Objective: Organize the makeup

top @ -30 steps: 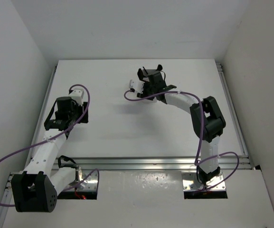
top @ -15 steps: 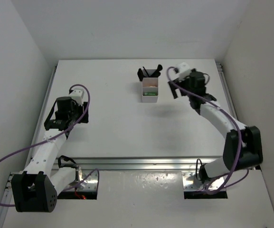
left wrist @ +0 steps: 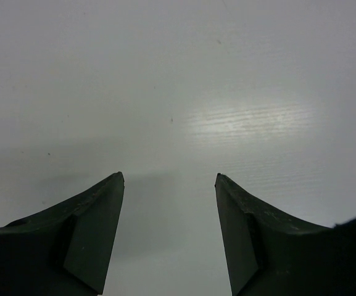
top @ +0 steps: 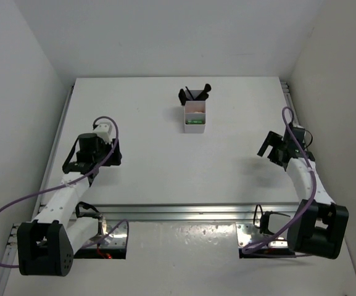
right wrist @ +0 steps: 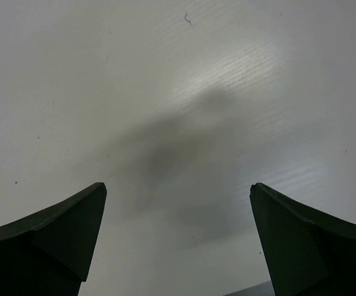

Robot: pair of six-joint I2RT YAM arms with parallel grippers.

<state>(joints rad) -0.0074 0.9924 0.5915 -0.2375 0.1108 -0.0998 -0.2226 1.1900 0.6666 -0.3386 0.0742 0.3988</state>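
One white surface point(top: 153, 179). Two arms. The left hand point(left wrist: 169, 179) is at lower left of the top view, fingers apart, nothing between. The right hand point(right wrist: 178, 186) is at the right edge, fingers wide apart, nothing held, its shadow on the surface below. One white box point(top: 195, 130) at upper centre, well apart from both hands. The makeup point(top: 195, 111) sits inside: black sticks point(top: 194, 94) at the far end, one green tube point(top: 195, 123) nearest. Full count unreadable.
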